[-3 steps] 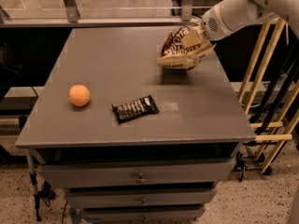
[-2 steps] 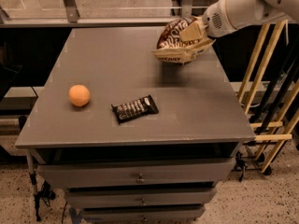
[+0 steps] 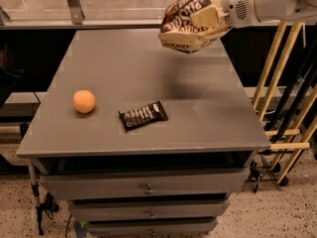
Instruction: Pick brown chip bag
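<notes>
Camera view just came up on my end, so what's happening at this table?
The robot's gripper is shut on the brown chip bag and holds it in the air above the far right part of the grey table. An orange and a black candy bar lie on the tabletop nearer the front, apart from each other.

Two items on the bench (image 3: 148, 68), one aloft.
The orange (image 3: 84, 101) lies near the left edge, the candy bar (image 3: 143, 115) right of it; the gripper (image 3: 199, 23) holds the brown chip bag (image 3: 179, 13) above the back right corner.
</notes>
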